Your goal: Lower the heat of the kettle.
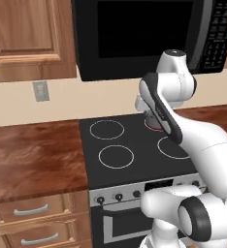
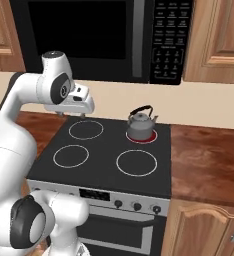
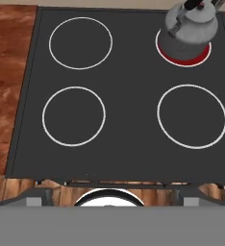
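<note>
The kettle [image 2: 140, 125] is grey metal with a black handle, and the burner [image 3: 184, 56] under it glows red. Below the tool, the stove top [image 3: 129, 139] is matt black with thin white rings. The bench [image 3: 11, 57] to either side is mottled reddish-brown wood. The cupboards [image 2: 216, 35] are warm honey-brown, and the microwave [image 1: 135, 34] is black.

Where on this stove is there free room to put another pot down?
Three burner rings are bare: both left ones and the front right. The back right burner glows red under the kettle. Wooden counter borders the right side.
</note>
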